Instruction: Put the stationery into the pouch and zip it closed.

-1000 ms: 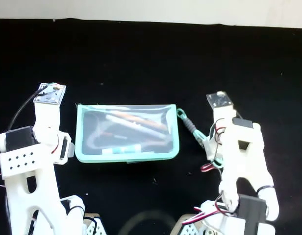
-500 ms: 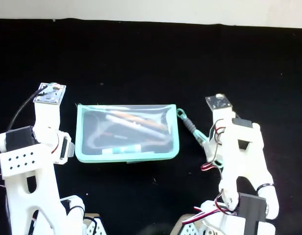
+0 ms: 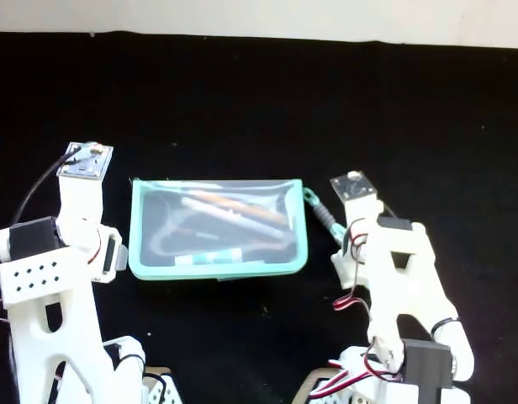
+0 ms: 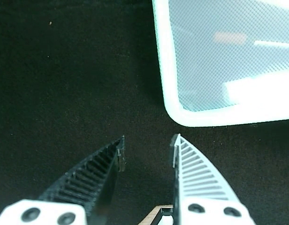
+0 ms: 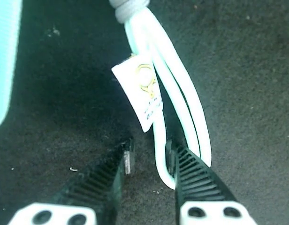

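Note:
A clear pouch with a mint-green border [image 3: 217, 229] lies flat on the black table, with pens and other stationery [image 3: 234, 215] inside it. Its pull cord [image 3: 323, 214] trails from the pouch's far right corner. The right arm [image 3: 385, 252] stands over that cord. In the right wrist view my right gripper [image 5: 149, 154] is open, and the end of the pale cord loop [image 5: 182, 108] lies between the fingertips against the right-hand one, beside a small white tag [image 5: 143, 96]. My left gripper [image 4: 148, 143] is open just off the pouch's rounded corner [image 4: 175, 101], holding nothing.
The left arm [image 3: 74, 219] stands close against the pouch's left edge. A pale wall strip [image 3: 259, 17] runs along the far side of the black table. Bare black cloth [image 3: 242, 109] lies beyond the pouch.
The right arm has shifted left, toward the pouch and over the pull cord. The left arm and the pouch have stayed put.

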